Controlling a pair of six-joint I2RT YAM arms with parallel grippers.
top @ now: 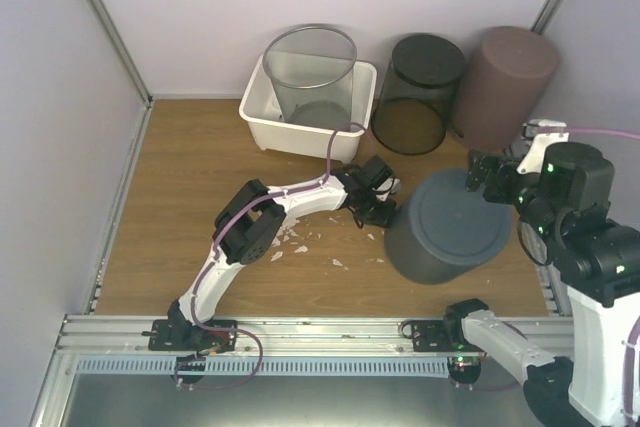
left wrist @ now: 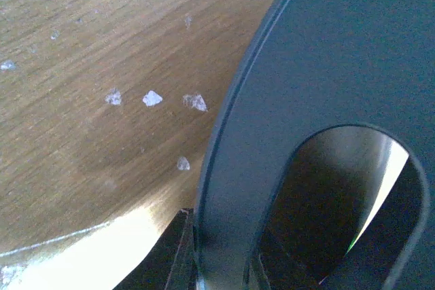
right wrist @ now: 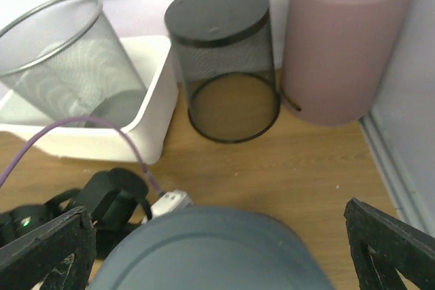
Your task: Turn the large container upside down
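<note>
Centre right, the large grey container (top: 450, 222) sits base up. The left claw (top: 383, 209) pinches its left edge; the right claw (right wrist: 217, 246) is spread wide above. Bare counter (top: 170, 207) lies left.

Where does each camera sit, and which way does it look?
Top: high behind the arms, looking down at the table; both arms show, the left gripper at the grey bin.
Left wrist: on the left arm, close against the bin's wall, crumbs beside; both fingers show.
Right wrist: on the right arm, facing the back wall and black mesh bin; both fingers show.
Shared: all three see the grey bin.
</note>
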